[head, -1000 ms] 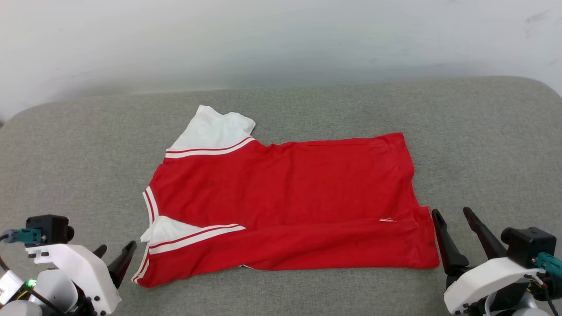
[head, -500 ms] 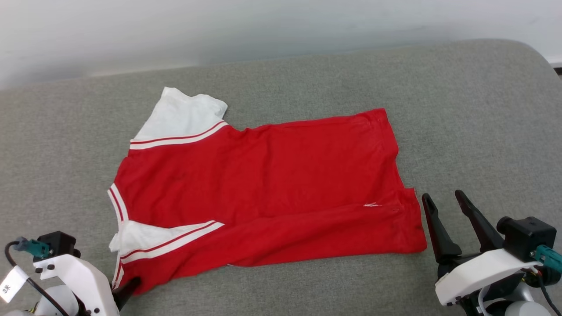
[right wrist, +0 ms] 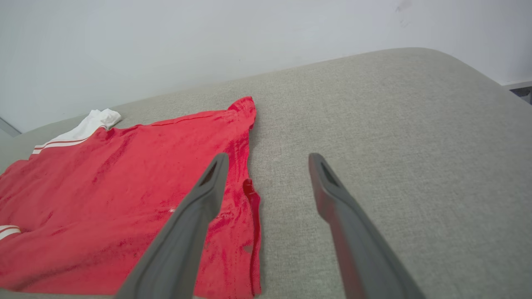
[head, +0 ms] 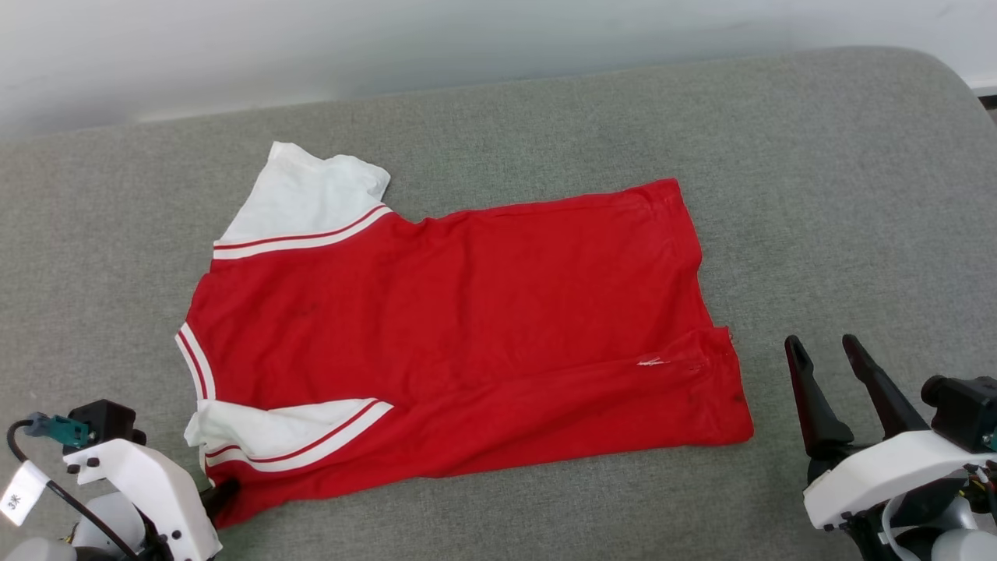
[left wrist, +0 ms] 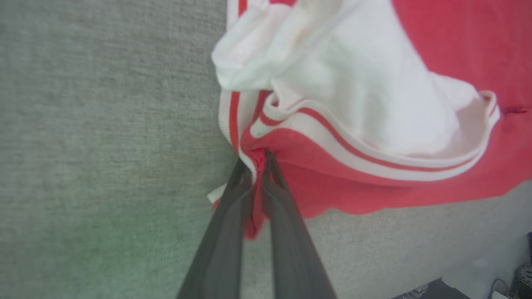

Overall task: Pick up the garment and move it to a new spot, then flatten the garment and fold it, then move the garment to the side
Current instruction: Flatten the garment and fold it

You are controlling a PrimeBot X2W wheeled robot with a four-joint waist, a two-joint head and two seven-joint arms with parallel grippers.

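A red shirt lies spread, plain side up, across the middle of a grey upholstered pad set against a pale wall. The pad's woven cover is coarse and flat, its far corners rounded. Bare fabric runs wide along the far edge and to the right of the shirt. One white sleeve, trimmed in red and white stripes, points toward the wall. The other sleeve is folded onto the body at the near left corner. The shirt's near side is turned over in a long, soft fold. The left gripper is clamped on the shirt's red corner, beside the striped band. The right gripper stands with fingers spread, near the hem's near corner and apart from it.
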